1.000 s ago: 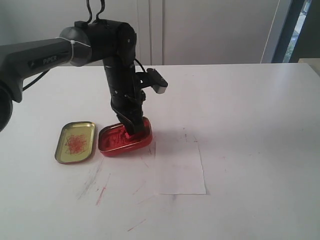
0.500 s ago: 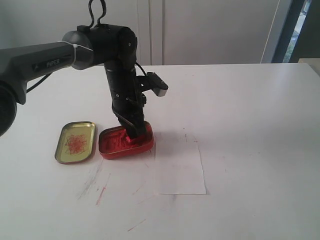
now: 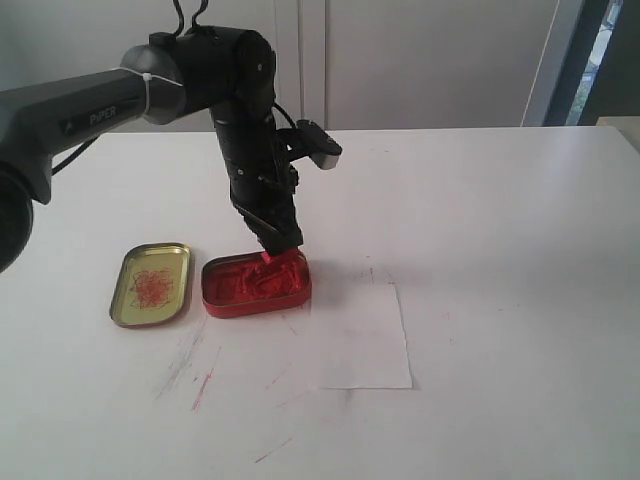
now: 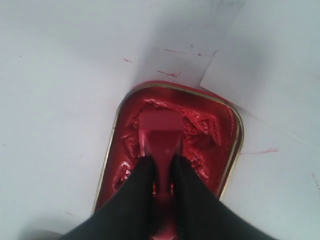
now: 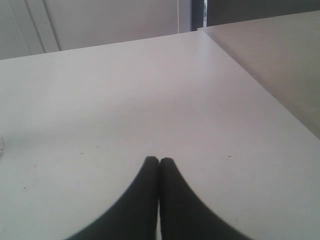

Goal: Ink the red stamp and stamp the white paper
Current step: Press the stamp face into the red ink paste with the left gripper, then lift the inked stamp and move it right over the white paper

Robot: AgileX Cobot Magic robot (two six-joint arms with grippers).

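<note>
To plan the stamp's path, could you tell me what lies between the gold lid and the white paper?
The open red ink tin, shown in the exterior view.

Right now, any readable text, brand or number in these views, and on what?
"PiPER": white lettering on the grey link of the left arm.
No other text. The white paper is blank, the gold lid carries only red scribble-like smears, and the red stamp held in the left tool shows no marking. Right wrist view: none.
</note>
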